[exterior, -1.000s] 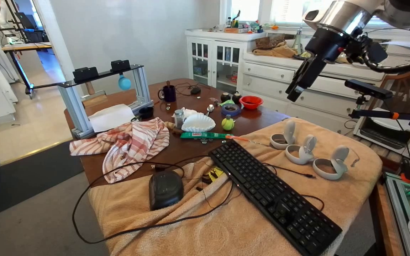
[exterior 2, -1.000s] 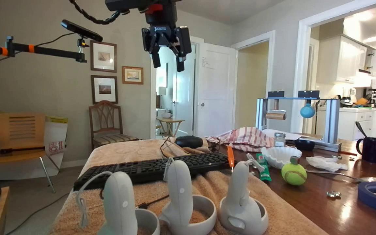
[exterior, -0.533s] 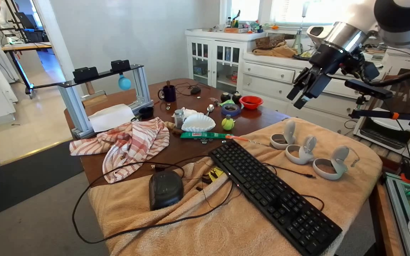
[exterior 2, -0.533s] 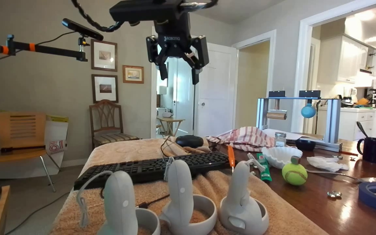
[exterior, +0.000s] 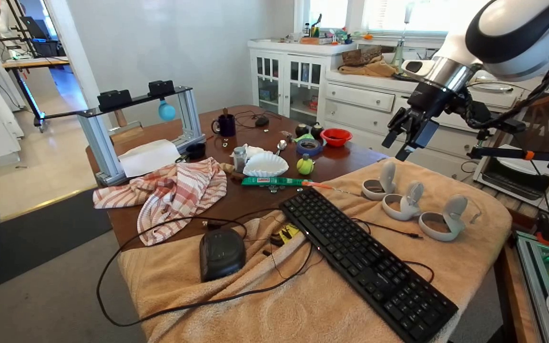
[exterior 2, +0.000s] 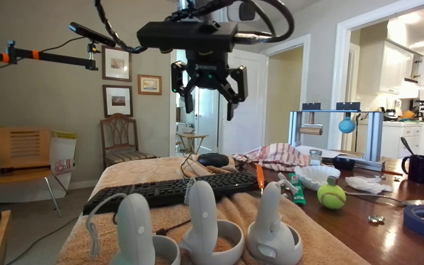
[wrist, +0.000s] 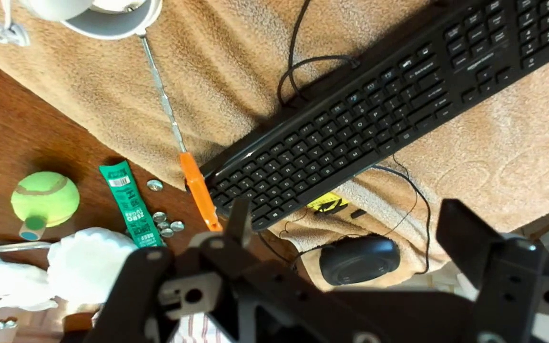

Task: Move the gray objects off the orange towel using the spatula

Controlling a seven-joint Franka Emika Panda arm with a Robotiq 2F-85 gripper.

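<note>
Gray and ring-based, three controllers (exterior 2: 202, 219) stand in a row on the pale orange towel (exterior: 274, 312), handles pointing up. The orange-handled tool (wrist: 190, 164) lies loose — its handle just beside a corner of the black keyboard (exterior: 366, 266), its thin metal shaft crossing the towel to one controller's ring. The tip is hidden there, so its exact kind cannot be told. In an exterior view the fingers (exterior 2: 189, 104) hang in the air, spread well apart; the wrist view shows them parted too.

The keyboard lies aslant on the towel, and a black rounded case (exterior: 222, 255) sits apart from it, by a fold. Past the towel's edge, the dark wooden surface (exterior: 250, 200) carries a green packet (wrist: 134, 209), a tennis ball (exterior 2: 331, 197), a white fluted bowl (exterior: 266, 166) with a glass jar (exterior: 239, 160) just beside it, a blue tape roll (exterior 2: 414, 229), a red bowl (exterior: 336, 142), a dark mug (exterior 2: 423, 171) and — rumpled — a striped cloth (exterior: 184, 190).
</note>
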